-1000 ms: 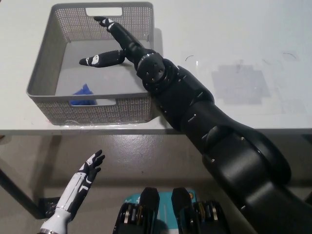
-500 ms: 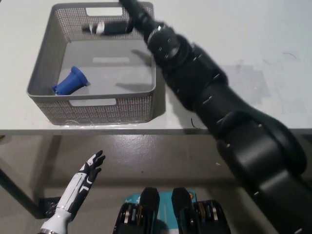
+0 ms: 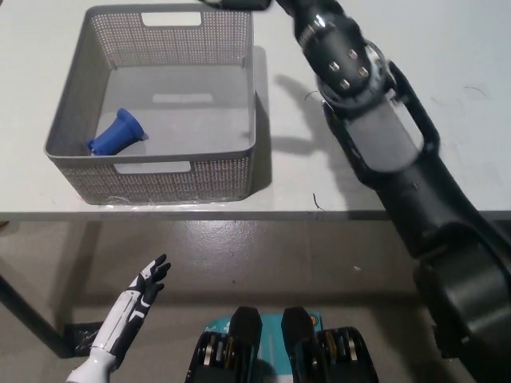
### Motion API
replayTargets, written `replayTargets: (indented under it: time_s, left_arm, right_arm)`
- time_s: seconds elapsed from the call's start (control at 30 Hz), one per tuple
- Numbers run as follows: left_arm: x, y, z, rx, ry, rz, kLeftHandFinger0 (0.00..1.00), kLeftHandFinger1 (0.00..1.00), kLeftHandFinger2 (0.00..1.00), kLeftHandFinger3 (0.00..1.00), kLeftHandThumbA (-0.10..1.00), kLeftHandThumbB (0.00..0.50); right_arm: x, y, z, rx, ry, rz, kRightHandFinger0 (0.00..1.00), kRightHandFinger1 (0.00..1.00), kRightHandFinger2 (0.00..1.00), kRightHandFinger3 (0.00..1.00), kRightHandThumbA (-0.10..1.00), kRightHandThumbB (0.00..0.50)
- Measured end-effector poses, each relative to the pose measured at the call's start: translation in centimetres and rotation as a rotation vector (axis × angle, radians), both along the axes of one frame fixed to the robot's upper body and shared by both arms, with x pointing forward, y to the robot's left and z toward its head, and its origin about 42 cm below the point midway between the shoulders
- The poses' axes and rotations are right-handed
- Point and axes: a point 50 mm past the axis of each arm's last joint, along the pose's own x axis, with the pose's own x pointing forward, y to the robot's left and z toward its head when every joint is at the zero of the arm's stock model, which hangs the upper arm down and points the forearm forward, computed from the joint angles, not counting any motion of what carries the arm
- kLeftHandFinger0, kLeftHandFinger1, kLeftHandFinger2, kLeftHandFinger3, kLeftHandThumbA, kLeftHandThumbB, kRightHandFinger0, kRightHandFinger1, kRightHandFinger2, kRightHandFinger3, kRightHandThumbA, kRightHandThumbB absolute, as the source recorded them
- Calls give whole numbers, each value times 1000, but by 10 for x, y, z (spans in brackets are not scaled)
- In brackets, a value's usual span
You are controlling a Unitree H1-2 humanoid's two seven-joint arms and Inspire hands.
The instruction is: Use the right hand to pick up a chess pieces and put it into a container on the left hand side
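Now the blue chess piece (image 3: 116,133) lies inside the grey basket (image 3: 152,174).

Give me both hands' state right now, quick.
Left hand: open, holding nothing, resting low below the table edge.
Right hand: mostly cut off at the picture's top beyond the basket; cannot tell.
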Motion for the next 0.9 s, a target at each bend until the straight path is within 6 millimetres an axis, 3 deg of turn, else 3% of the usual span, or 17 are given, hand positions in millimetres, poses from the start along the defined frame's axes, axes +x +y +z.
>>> replayTargets:
  time_s: [0.1, 0.2, 0.3, 0.4, 0.53, 0.73, 0.8, 0.9]
  left_arm:
    - [-2, 0, -1, 0, 4, 1, 1000, 1000, 1000, 1000, 1000, 231]
    - [-5, 1, -4, 0, 13, 4, 1000, 1000, 1000, 1000, 1000, 241]
    - [-8, 2, -6, 0, 22, 6, 1000, 1000, 1000, 1000, 1000, 250]
    - [-12, 2, -9, -1, 30, 8, 1000, 1000, 1000, 1000, 1000, 244]
    - [-15, 2, -11, -1, 38, 11, 1000, 1000, 1000, 1000, 1000, 255]
    - [-16, 3, -12, 0, 40, 14, 1000, 1000, 1000, 1000, 1000, 224]
    - [-14, 3, -11, 1, 36, 16, 1000, 1000, 1000, 1000, 1000, 223]
    - [-13, 5, -9, 4, 29, 19, 1000, 1000, 1000, 1000, 1000, 220]
  right_arm:
    - [-9, -23, -20, 18, -1, -23, 1000, 1000, 1000, 1000, 1000, 310]
    - [-23, -54, -43, 41, -1, -57, 1000, 1000, 1000, 1000, 1000, 328]
    - [-38, -78, -65, 55, 8, -90, 1000, 1000, 1000, 1000, 1000, 305]
    - [-60, -103, -89, 68, 19, -121, 1000, 1000, 1000, 1000, 1000, 271]
    - [-94, -130, -116, 97, 30, -155, 1000, 1000, 1000, 1000, 1000, 272]
    - [-155, -165, -144, 148, 40, -200, 1000, 1000, 1000, 1000, 1000, 256]
    - [-176, -177, -152, 164, 51, -218, 1000, 1000, 1000, 1000, 1000, 216]
    - [-197, -192, -173, 175, 109, -247, 1000, 1000, 1000, 1000, 1000, 224]
